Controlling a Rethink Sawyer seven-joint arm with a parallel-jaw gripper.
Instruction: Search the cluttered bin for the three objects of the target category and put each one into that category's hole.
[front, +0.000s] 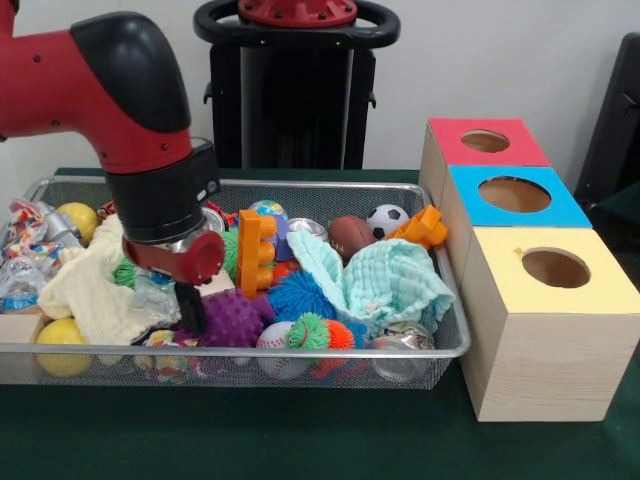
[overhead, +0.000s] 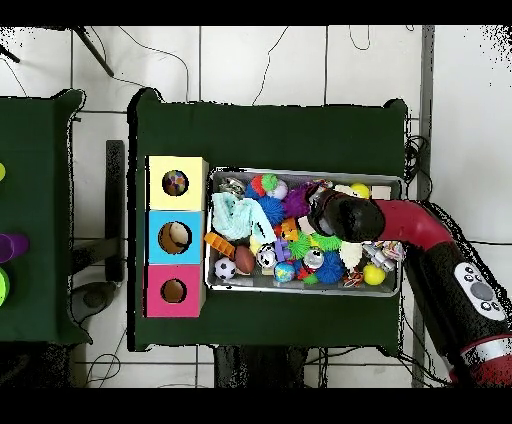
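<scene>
The red and black arm's gripper (front: 190, 305) is sunk among the toys near the middle of the silver wire-mesh bin (front: 300, 352), its dark tip just beside the purple spiky rubber ball (front: 232, 318) and a pale yellow cloth (front: 90, 280); whether it is spread or pinching anything I cannot tell. The overhead view shows something round and mottled inside the yellow-topped wooden box's hole (overhead: 176, 182) and a pale shape in the blue-topped box's hole (overhead: 175, 237), so some sorting looks done; which category is the target is not evident, and the bin is crowded, so searching remains.
</scene>
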